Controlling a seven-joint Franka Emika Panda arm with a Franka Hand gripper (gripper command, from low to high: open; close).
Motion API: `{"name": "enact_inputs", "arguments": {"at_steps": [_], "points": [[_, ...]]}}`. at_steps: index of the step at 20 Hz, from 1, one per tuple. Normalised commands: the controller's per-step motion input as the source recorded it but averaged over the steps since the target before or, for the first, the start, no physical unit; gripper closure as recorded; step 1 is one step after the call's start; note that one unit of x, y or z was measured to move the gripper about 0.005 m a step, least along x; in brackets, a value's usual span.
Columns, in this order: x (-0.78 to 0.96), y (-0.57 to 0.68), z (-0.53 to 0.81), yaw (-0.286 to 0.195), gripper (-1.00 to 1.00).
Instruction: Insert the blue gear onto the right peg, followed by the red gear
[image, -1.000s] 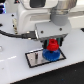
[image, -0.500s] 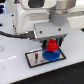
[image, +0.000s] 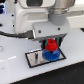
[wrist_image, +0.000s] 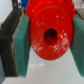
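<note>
- The jaws pinch the red gear (wrist_image: 48, 31) from both sides; teal pads (wrist_image: 22, 47) press its rim
- The blue gear (image: 51, 55) lies directly beneath them, on the grey plate (image: 34, 59)
- The white desk (image: 20, 72) carries that plate

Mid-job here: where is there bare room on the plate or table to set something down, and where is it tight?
Free: the grey plate toward the exterior view's left of the blue gear, and the white table beyond the rim. Crowded: the plate's other end, where the gripper holds the red gear just above the blue gear.
</note>
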Motion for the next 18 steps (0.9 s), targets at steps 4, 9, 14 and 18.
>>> {"name": "enact_inputs", "arguments": {"at_steps": [4,9,14,18], "points": [[0.29,-0.01,0.03,0.000,1.00],[0.27,0.00,0.00,0.000,1.00],[0.21,0.00,-0.04,0.000,1.00],[0.33,0.01,0.14,0.000,1.00]]}}
